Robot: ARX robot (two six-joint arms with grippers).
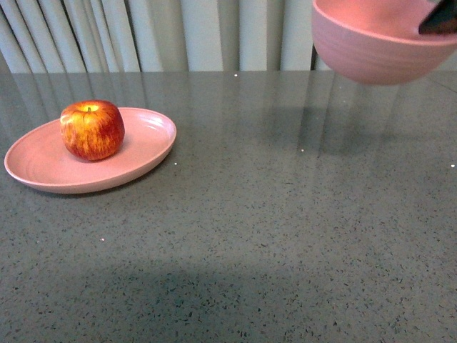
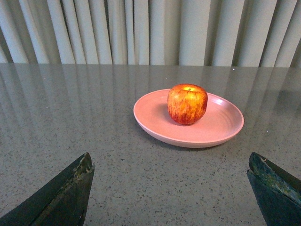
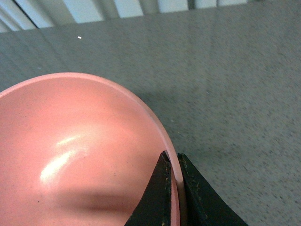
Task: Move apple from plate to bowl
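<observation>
The apple [image 1: 92, 129] sits on the pink plate [image 1: 146, 143], at the left of the desk [image 1: 285, 229]. My right fingers [image 3: 157, 197] pinch the rim of the pink bowl [image 1: 371, 50] and hold it up in the air, far to the right. I think the bowl must be set down next. My left fingers [image 2: 66, 193] are spread wide, low, facing the apple.
</observation>
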